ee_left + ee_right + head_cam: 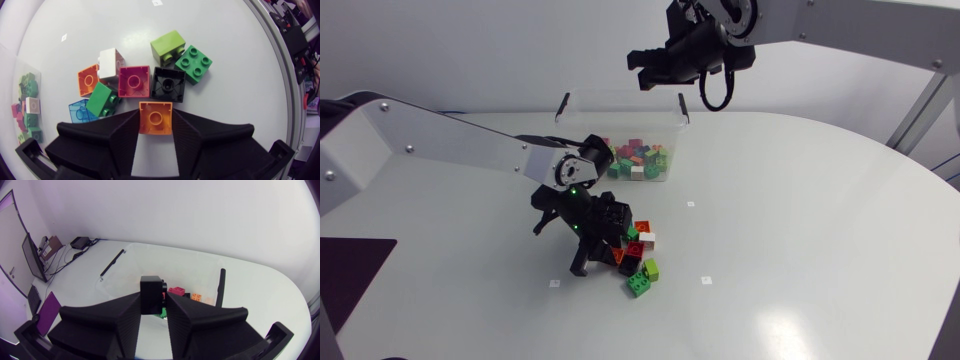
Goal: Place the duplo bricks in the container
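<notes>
Left gripper (155, 114) is clamping an orange square plastic brick (155, 120) off the loose brick pile (640, 258), at 6 o'clock of the clear plastic container (620, 108). Right gripper (153, 300) is pinching a black plastic brick (150, 292), hovering approx. 12 o'clock of it.

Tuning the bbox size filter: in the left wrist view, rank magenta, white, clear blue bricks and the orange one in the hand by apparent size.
1. magenta brick and the orange brick in the left hand: alike, orange nearer the camera, so unranked.
2. white brick.
3. clear blue brick, partly hidden.
</notes>
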`<state>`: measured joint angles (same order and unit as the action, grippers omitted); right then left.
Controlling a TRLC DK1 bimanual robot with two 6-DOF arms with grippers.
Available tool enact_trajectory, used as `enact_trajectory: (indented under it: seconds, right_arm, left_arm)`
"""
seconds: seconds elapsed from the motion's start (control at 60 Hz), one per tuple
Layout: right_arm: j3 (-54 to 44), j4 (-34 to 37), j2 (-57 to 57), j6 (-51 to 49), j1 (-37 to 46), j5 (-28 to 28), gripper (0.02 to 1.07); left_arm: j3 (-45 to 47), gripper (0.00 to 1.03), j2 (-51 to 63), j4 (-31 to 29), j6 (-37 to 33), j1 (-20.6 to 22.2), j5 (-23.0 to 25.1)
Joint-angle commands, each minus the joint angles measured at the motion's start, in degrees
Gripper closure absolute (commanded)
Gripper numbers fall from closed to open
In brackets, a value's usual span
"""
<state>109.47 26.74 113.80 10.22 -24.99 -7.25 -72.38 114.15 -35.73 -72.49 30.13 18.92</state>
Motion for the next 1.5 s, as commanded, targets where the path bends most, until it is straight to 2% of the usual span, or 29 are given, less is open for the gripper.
enact_trajectory:
  seconds: [0.0,0.333,0.383,0.417,0.5,0.567,0.683,0.9,1.017,1.15,1.483]
  right_arm:
    - [2.6,-0.6,3.1,-0.8,0.7,0.6,0.78]
    - [9.5,0.7,9.7,-0.9,1.7,2.0,0.77]
    - [10.6,1.6,10.7,-0.9,1.7,2.9,0.71]
    - [11.0,1.7,11.2,-0.9,1.7,3.1,0.61]
    - [11.3,1.8,11.7,-1.3,1.9,3.5,0.45]
    - [11.1,2.1,11.7,-1.7,1.9,3.8,0.36]
    - [10.9,3.4,10.9,-2.5,2.0,4.1,0.28]
    - [3.7,3.4,5.0,-4.0,2.8,4.1,0.26]
    - [-1.3,2.9,1.7,-4.5,3.3,4.1,0.25]
    - [-6.8,2.3,-2.1,-5.1,3.5,4.1,0.22]
    - [-15.8,2.8,-8.0,-5.6,1.5,4.0,0.21]
  left_arm:
    - [0.3,0.76,-0.2,-2.4,-1.5,-0.1,-1.0]
    - [2.1,0.77,-7.1,-5.1,-1.5,-1.5,-1.2]
    - [2.1,0.77,-8.1,-5.5,-1.5,-1.8,-1.1]
    - [1.8,0.77,-8.9,-5.6,-1.4,-2.2,-1.1]
    - [1.1,0.77,-10.8,-6.0,-1.3,-3.1,-1.1]
    - [0.2,0.77,-11.9,-6.6,-1.3,-3.9,-1.1]
    - [-1.4,0.77,-14.0,-6.7,-0.3,-5.1,-0.8]
    - [-7.0,0.77,-14.8,-6.2,3.8,-7.5,1.7]
    - [-10.0,0.77,-14.8,-2.9,8.4,-8.9,3.8]
    - [-11.6,0.77,-14.5,2.3,13.4,-9.7,3.8]
    - [-15.9,0.76,-11.8,18.5,28.5,-13.0,3.9]
